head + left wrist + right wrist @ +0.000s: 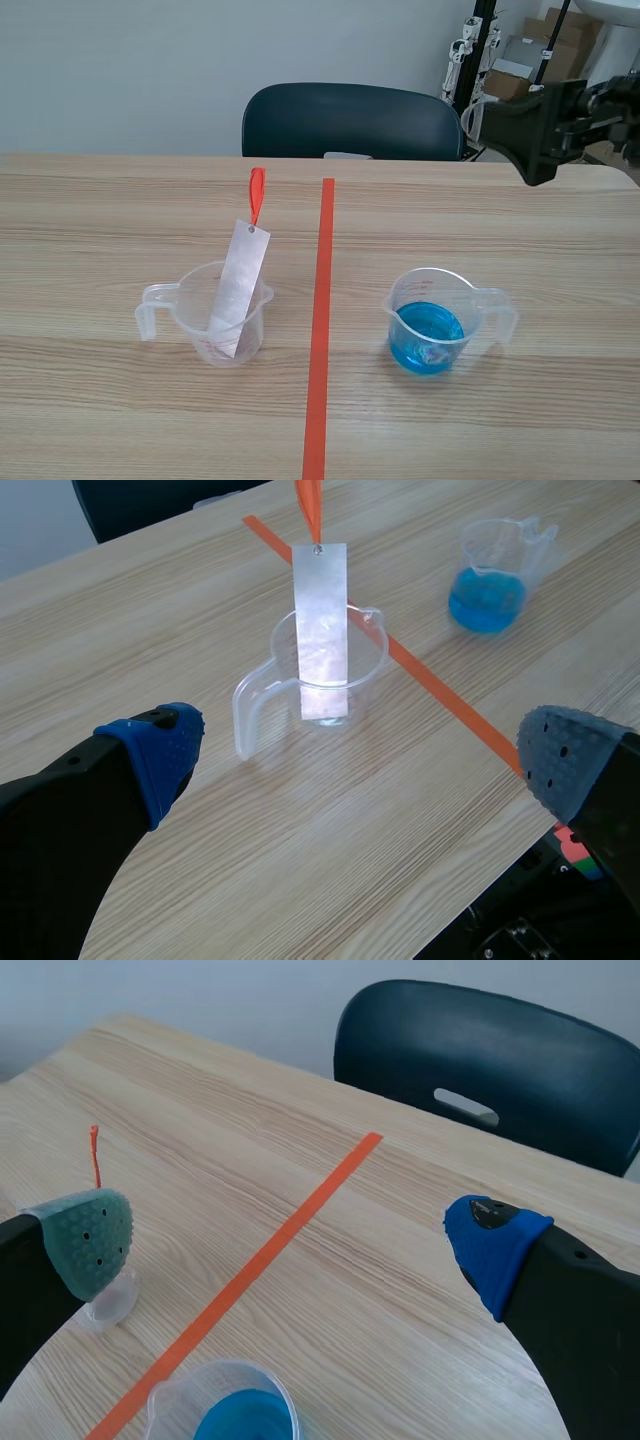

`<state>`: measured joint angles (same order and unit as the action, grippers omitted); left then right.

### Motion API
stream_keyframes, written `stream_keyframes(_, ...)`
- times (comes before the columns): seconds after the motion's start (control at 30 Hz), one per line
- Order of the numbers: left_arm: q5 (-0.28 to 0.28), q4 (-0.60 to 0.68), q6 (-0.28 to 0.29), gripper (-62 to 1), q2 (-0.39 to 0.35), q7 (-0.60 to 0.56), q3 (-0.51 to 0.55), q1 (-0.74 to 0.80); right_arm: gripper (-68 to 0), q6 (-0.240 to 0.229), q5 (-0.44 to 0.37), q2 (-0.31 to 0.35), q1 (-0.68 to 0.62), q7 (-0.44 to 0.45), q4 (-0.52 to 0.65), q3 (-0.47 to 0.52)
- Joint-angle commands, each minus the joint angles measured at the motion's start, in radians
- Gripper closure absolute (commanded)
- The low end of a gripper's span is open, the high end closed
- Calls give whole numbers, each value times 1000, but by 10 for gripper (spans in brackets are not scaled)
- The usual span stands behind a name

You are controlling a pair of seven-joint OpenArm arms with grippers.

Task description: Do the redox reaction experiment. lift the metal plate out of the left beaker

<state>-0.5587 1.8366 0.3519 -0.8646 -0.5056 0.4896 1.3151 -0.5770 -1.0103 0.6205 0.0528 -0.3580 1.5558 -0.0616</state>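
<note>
The metal plate (238, 290) stood in the left beaker (150, 305) on the worktop (100, 420), its foot on the beaker floor and its long axis nearly upright, leaning a little toward the spout side and the tape line, with an orange-red loop (256, 195) tied through its top. From the left wrist the plate (322, 630) lay straight ahead of the left jaws, roughly on the line between their two pads (155, 755), and those jaws were spread wide with nothing between them. The right jaws were likewise wide apart and empty, and the right arm (560, 120) hung raised at the far side of the worktop, well apart from the plate. The left arm therefore looked the nearer and better lined up, and a lift would probably have to come from above, along the plate's length, at its free upper end. The scene view showed the lean and both beakers but not the left arm at all. The right wrist view hid the plate behind its grey-green pad (90, 1240), leaving only the loop (95, 1155) above it, and showed the right beaker (165, 1400) of blue liquid just under its jaws.
</note>
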Motion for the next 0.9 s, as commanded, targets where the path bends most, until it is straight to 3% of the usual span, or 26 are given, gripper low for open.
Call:
stream_keyframes(0.0, -7, -2, 3, -623, 5, -14, -3, 2, -679, 0, -6, -14, 50, 3, -9, -44)
stream_keyframes(0.27, -7, -4, 3, -623, 5, -21, -3, 2, -679, -5, 84, -95, 161, 3, -100, -176)
stream_keyframes(0.57, -6, -4, 3, -623, 5, -21, -3, 2, -679, -98, 104, -188, 235, 5, -191, -237)
stream_keyframes(0.87, -7, -4, 3, -623, 5, -32, -3, 2, -679, -106, 178, -273, 293, 5, -249, -283)
